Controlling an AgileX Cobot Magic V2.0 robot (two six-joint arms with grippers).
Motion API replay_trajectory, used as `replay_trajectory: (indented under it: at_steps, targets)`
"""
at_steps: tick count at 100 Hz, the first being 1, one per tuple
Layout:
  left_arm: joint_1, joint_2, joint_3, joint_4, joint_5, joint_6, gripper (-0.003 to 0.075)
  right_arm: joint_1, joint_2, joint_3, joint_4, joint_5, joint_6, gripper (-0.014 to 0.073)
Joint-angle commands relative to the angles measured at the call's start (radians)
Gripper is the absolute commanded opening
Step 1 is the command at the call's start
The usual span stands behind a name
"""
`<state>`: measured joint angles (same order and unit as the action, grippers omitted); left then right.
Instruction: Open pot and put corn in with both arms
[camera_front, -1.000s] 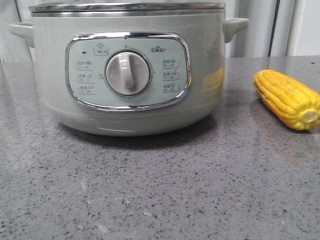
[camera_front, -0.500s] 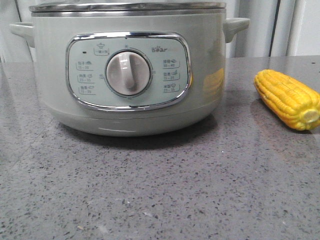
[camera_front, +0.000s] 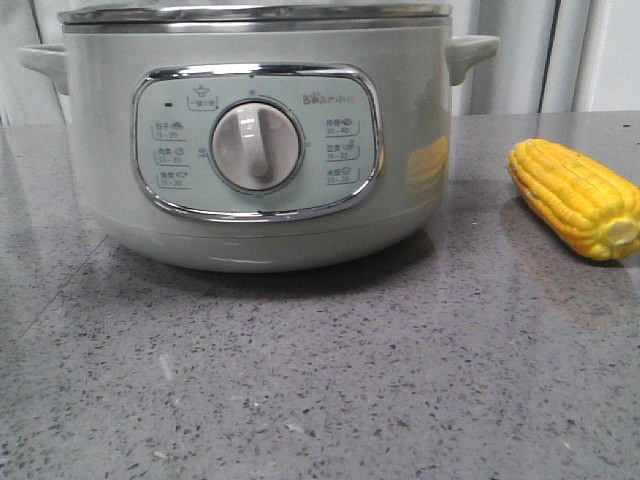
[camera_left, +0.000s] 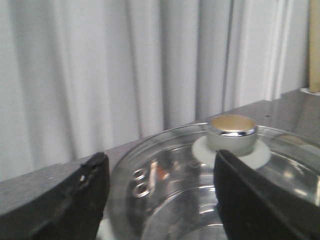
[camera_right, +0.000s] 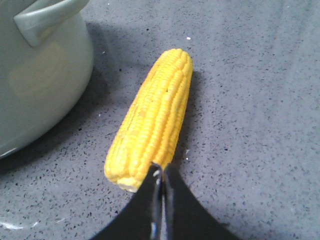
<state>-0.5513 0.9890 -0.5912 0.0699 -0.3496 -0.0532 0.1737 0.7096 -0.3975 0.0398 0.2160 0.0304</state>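
step: lift lid (camera_left: 220, 190) off pot (camera_front: 260, 140) | left claw (camera_left: 160, 195) apart, knob (camera_left: 232, 132) off to right of gap | right claw (camera_right: 161, 200) together above corn (camera_right: 152, 122), counter's right edge

The pot (camera_front: 256, 140), a large round pale grey-green electric cooker, stood upright toward the left side of the grey speckled tabletop, its chrome-framed control panel and off-white dial facing the front edge. It had 2 side handles and a steel rim, and its glass lid with a chrome knob sat closed on top. The corn (camera_front: 577, 198), 1 short bright yellow cob, lay on its side near the right edge, apart from the pot, pale cut end toward the front.
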Motion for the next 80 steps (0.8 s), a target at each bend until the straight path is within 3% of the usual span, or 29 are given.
replay_trajectory:
  at_steps: [1, 27, 80]
  targets:
    - [-0.053, 0.067, -0.077, 0.003, -0.109, -0.001, 0.0389, 0.003, 0.012, -0.042, -0.003, -0.072, -0.004, -0.0071]
    - [-0.115, 0.253, -0.219, 0.003, -0.107, -0.001, 0.0389, 0.003, 0.012, -0.042, -0.003, -0.072, -0.004, -0.0071]
    - [-0.12, 0.434, -0.362, -0.008, -0.1, -0.001, 0.0388, 0.003, 0.012, -0.042, -0.003, -0.07, -0.004, -0.0071]
